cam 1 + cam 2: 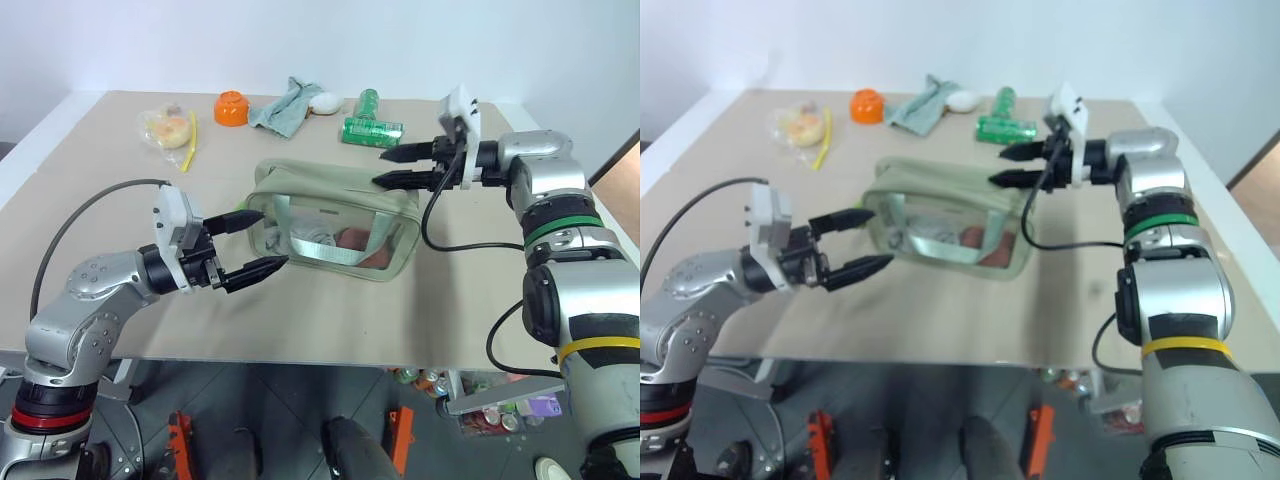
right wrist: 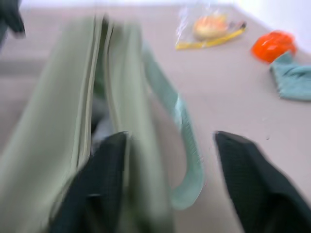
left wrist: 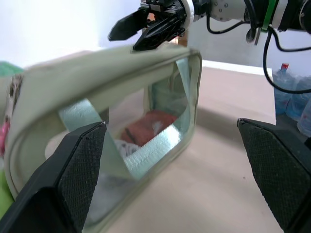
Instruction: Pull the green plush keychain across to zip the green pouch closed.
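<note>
The green pouch (image 1: 330, 228) stands mid-table upright, its clear window facing me and a pale strap (image 2: 182, 126) across it. My left gripper (image 1: 266, 240) stands open at the pouch's left end, one finger at the top corner and the other in front of the window. My right gripper (image 1: 382, 168) is open just above the pouch's far right top corner, with nothing between its fingers. A lime-green sliver (image 3: 3, 194) with a pink bit shows by the pouch's near end. I cannot tell whether it is the green plush keychain.
Along the table's far side sit a plastic bag of yellow food (image 1: 168, 128), an orange bowl (image 1: 231, 108), a grey-green cloth (image 1: 285, 108), a white object (image 1: 325, 102) and two shiny green cans (image 1: 372, 130). Bare tabletop (image 1: 330, 320) lies in front of the pouch.
</note>
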